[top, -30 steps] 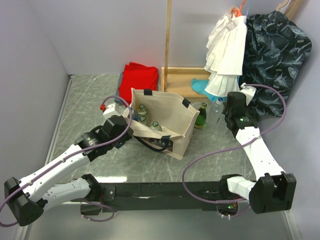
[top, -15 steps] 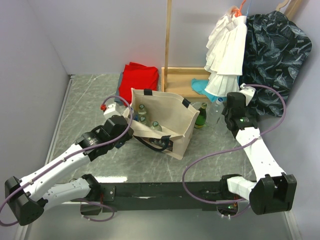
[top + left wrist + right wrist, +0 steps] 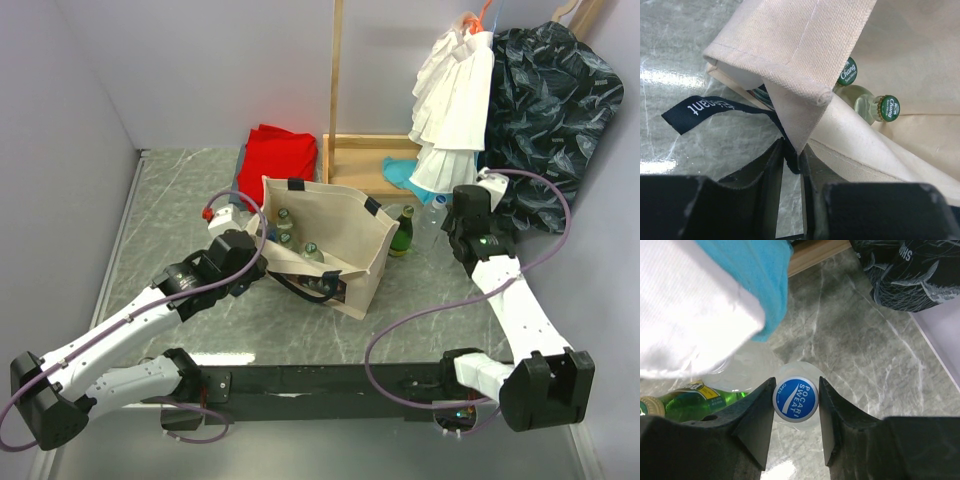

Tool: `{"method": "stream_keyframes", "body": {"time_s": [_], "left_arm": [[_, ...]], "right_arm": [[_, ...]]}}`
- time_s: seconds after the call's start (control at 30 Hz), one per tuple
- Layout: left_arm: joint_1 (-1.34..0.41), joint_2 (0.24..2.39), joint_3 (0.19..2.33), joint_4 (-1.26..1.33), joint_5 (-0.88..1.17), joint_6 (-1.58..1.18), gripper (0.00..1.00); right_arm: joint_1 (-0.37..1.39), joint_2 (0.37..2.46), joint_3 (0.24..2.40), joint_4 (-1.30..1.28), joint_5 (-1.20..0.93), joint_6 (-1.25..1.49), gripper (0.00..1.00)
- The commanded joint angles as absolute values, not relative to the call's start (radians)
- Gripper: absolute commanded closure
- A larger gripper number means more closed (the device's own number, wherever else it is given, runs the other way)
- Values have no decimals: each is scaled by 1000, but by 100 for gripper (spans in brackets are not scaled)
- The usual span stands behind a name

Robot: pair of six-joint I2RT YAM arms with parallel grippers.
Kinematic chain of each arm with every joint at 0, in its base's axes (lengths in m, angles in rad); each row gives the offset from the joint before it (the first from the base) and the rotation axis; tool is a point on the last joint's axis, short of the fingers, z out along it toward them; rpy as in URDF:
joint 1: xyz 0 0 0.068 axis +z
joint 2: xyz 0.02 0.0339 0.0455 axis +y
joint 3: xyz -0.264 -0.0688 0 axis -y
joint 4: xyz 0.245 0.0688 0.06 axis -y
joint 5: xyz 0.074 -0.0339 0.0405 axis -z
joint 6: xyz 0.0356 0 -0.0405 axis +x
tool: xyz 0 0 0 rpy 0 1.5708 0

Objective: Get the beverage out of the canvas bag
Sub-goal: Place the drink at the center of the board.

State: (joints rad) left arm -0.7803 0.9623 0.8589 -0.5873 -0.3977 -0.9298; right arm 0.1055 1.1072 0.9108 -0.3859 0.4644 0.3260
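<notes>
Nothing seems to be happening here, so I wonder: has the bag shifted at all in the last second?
No. The bag sits where it did, its far corner at the same spot just below the red cloth.

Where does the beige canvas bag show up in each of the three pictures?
Top external: canvas bag mid-table, mouth open upward.
Left wrist: fills the top and right; left claw pinches its rim corner.
Right wrist: not in it; right claw grips a blue-capped bottle.
Shared landmark: the grey marble tabletop.
</notes>
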Motion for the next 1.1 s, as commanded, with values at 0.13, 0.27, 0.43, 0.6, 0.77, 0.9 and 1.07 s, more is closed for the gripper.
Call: {"method": "stream_keyframes", "body": {"time_s": [0.13, 0.27, 0.43, 0.6, 0.77, 0.9, 1.07], "left_arm": [[-782, 969, 891, -583, -370, -911, 76], [-782, 960, 890, -581, -371, -911, 76], [-782, 960, 890, -586, -379, -913, 75], [-782, 982, 891, -590, -367, -910, 77], [-782, 973, 887, -585, -364, -913, 77], [-782, 974, 894, -592, -367, -916, 78], [-782, 959, 887, -598, -373, -920, 78]], "right_arm": [[115, 1046, 976, -367, 492, 360, 40], [117, 1055, 983, -374, 497, 365, 29], [117, 1026, 994, -394, 503, 364, 28], [118, 956, 1023, -431, 508, 348, 26], [118, 894, 1081, -460, 468, 345, 25], [120, 871, 1114, -471, 416, 336, 25], [120, 862, 1129, -476, 313, 318, 24]]}}
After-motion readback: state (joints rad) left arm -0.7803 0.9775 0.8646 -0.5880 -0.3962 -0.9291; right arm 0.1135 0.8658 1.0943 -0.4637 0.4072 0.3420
